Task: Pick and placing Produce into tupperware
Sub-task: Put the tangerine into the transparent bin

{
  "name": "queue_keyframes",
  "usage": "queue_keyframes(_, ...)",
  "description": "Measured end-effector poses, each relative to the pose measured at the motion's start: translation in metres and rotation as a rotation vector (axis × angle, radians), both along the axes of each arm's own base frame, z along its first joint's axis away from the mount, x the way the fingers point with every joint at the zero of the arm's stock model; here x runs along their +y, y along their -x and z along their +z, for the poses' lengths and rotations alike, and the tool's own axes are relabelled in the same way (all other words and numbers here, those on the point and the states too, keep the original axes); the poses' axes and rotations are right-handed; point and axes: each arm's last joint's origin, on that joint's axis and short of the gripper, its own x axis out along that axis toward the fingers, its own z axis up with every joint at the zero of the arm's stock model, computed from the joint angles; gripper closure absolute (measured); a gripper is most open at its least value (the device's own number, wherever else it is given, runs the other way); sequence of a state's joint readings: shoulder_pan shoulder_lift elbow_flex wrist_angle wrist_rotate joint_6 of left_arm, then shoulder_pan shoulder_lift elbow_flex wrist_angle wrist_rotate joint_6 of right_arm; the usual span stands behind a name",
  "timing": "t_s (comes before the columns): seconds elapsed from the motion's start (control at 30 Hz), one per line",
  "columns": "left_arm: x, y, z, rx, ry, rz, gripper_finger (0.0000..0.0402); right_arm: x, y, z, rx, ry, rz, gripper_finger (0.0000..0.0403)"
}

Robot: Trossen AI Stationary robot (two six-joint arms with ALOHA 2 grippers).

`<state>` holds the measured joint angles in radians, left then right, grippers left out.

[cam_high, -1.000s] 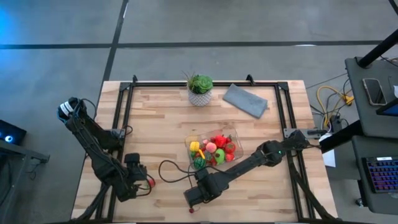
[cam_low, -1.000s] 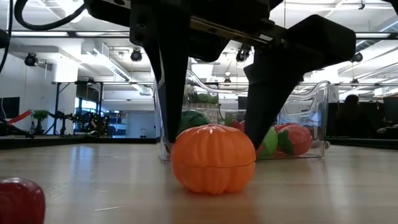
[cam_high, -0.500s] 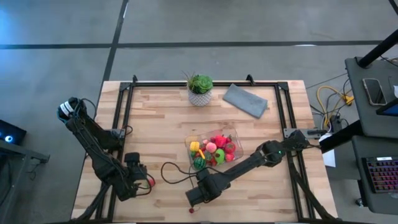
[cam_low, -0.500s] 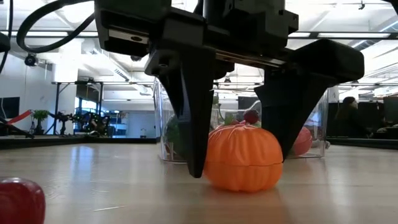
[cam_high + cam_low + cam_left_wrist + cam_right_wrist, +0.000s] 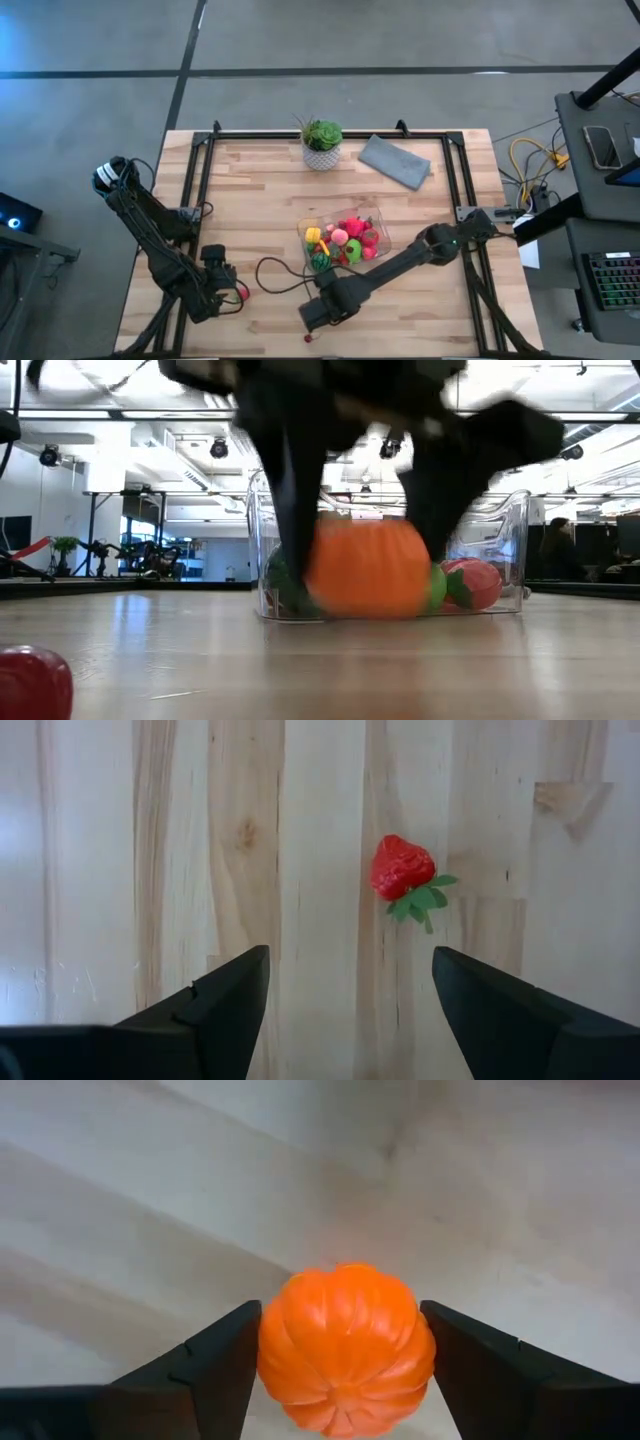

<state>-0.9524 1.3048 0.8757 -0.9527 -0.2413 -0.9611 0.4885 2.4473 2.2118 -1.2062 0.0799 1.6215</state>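
Between the right gripper's [image 5: 345, 1370] two fingers sits an orange pumpkin-like toy [image 5: 346, 1348], clamped on both flanks and, judging by the low view, clear of the table [image 5: 270, 190]. Its ribs run fore-and-aft along the fingers. The tupperware [image 5: 343, 241], already holding produce, lies just beyond, toward the far right. Only the low view shows the lift. The left gripper [image 5: 350, 995], jaws released, faces a strawberry [image 5: 402, 868] at the near left.
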Motion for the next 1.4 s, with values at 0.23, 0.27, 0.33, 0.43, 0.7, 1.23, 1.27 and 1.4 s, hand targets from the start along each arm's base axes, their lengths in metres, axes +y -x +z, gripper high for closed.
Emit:
queue_keyframes(0.23, 0.001, 0.001, 0.000, 0.004, -0.006, -0.002, 0.0136, -0.016, 0.021, 0.073, -0.132, 0.187, -0.079, 0.0144)
queue_keyframes(0.27, 0.001, 0.001, 0.000, 0.005, -0.007, -0.003, 0.0136, -0.022, 0.027, 0.085, -0.139, 0.223, -0.097, 0.0149)
queue_keyframes(0.33, 0.001, 0.001, 0.000, 0.004, -0.008, -0.007, 0.0136, -0.036, 0.037, 0.102, -0.120, 0.279, -0.133, 0.0157)
queue_keyframes(0.43, 0.001, 0.001, 0.000, 0.002, -0.008, -0.008, 0.0136, -0.055, 0.043, 0.118, -0.077, 0.284, -0.103, 0.0165)
queue_keyframes(0.7, 0.001, 0.001, 0.000, 0.001, 0.001, 0.020, 0.0136, -0.047, 0.016, 0.102, -0.147, 0.122, 0.082, 0.0151)
queue_keyframes(1.23, 0.001, 0.001, -0.001, -0.001, 0.006, 0.024, 0.0136, -0.005, -0.003, 0.024, -0.044, -0.020, 0.013, 0.0068)
queue_keyframes(1.27, 0.001, 0.001, -0.001, -0.002, 0.005, 0.019, 0.0136, -0.005, -0.005, 0.019, -0.040, -0.018, 0.011, 0.0067)
queue_keyframes(1.4, 0.001, 0.001, -0.001, -0.001, 0.003, 0.019, 0.0136, -0.007, -0.010, 0.001, -0.004, 0.000, -0.003, 0.0068)
